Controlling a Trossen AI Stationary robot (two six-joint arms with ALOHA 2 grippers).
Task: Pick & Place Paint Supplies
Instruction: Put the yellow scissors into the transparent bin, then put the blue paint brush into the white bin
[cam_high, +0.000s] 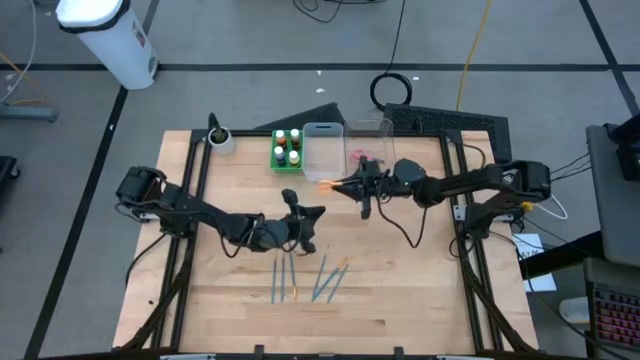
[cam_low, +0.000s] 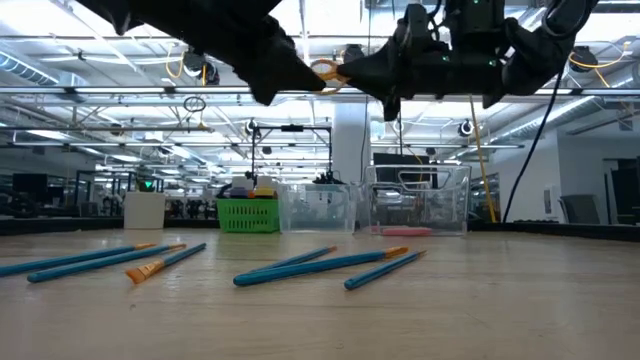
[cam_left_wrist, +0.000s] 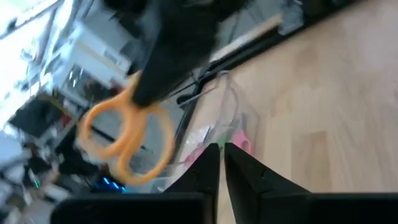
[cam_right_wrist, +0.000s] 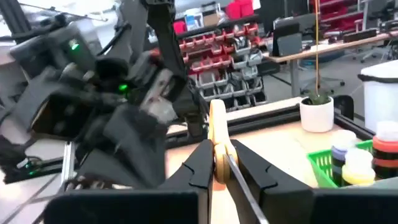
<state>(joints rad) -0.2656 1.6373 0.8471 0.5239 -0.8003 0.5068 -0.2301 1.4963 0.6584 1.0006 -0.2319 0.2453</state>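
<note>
Two grippers are raised above the wooden table. The right gripper hangs just in front of the clear bins, its fingers clamped on a pair of orange-handled scissors; in the right wrist view the fingers press from both sides on the orange scissors, with the metal blade running back between them. In the low view the orange handle sticks out from the dark gripper high over the table. The left wrist view shows the same scissors hanging from the right gripper, handle loops downward, with a clear bin holding something pink and green behind.

The left gripper hovers over the middle of the table, just behind the brushes, and its own wrist view shows its fingers nearly touching, with only a thin slit between them and nothing held.

About six thin blue-grey brushes lie on the table in front of the left gripper, some with orange tips; the low view shows them flat on the wood. At the back edge sits a green tray holding white-capped paint bottles, with a clear bin just beside it and a second clear bin next to that, holding something pink. A small white pot with a plant stands near the back left corner.
</note>
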